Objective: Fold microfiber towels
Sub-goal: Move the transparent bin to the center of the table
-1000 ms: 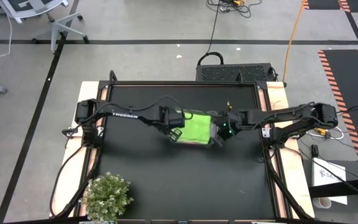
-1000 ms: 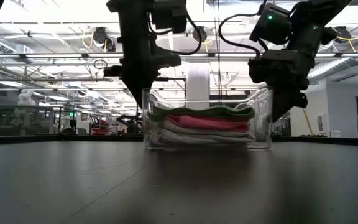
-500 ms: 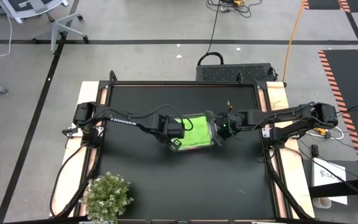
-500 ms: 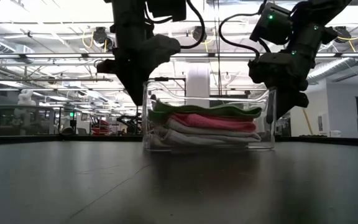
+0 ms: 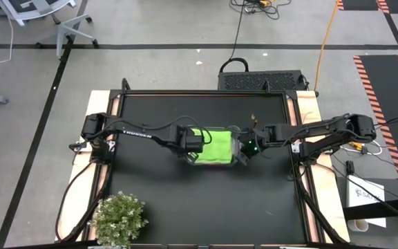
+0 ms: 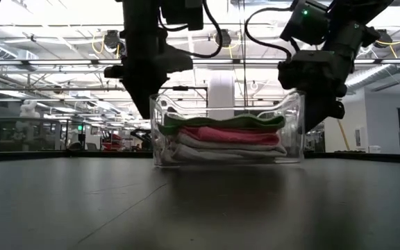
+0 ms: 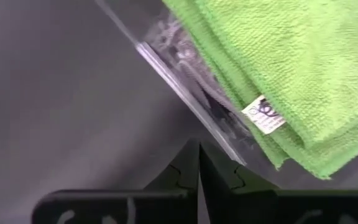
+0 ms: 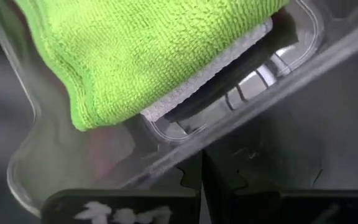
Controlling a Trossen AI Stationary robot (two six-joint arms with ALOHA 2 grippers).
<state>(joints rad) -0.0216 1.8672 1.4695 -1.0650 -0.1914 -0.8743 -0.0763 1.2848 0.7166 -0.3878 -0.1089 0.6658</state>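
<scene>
Both grippers, left (image 5: 187, 153) and right (image 5: 243, 153), sit shut against the outside of opposite walls of the clear plastic bin (image 6: 294, 128), lime green microfiber towel (image 5: 215, 146) between them.

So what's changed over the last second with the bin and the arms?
The clear bin slid slightly toward the left arm's side, with the left end effector and right end effector at its ends. The lime green towel stays on top, pink and white beneath.
</scene>
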